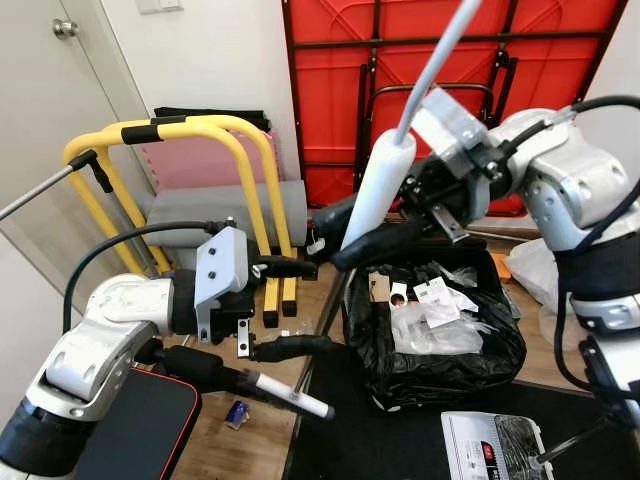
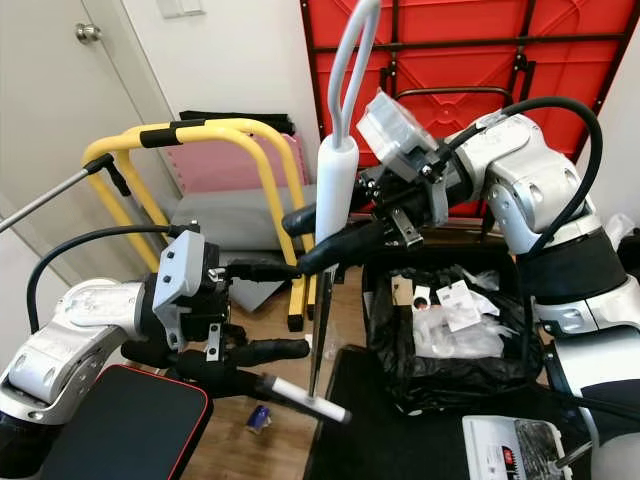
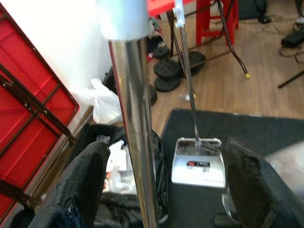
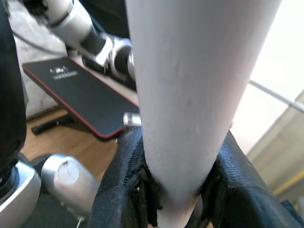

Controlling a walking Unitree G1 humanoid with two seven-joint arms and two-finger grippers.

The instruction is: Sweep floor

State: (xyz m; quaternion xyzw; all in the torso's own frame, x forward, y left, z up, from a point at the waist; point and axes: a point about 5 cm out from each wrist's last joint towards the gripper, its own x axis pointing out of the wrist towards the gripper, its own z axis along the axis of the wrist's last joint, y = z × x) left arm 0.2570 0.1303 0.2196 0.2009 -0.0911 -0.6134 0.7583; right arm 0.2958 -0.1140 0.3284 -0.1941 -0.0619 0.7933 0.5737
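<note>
My right gripper (image 1: 335,240) is shut on the broom's white handle grip (image 1: 375,190), seen close up as the white grip (image 4: 190,95) in the right wrist view. The grip is held up, tilted, in front of the red folded table. Below the grip, the broom's silver pole (image 3: 137,156) runs down just beyond the fingertips of my left gripper (image 1: 315,306), which stands open. A white dustpan (image 1: 490,445) with a thin upright handle stands on the black mat at the lower right.
A bin lined with a black bag (image 1: 435,330) holds paper scraps, right of the pole. A black bench pad with red trim (image 1: 130,425) lies under my left arm. A yellow tube frame (image 1: 200,130) and grey cushion stand behind. Weight plates (image 3: 166,80) lie on the wood floor.
</note>
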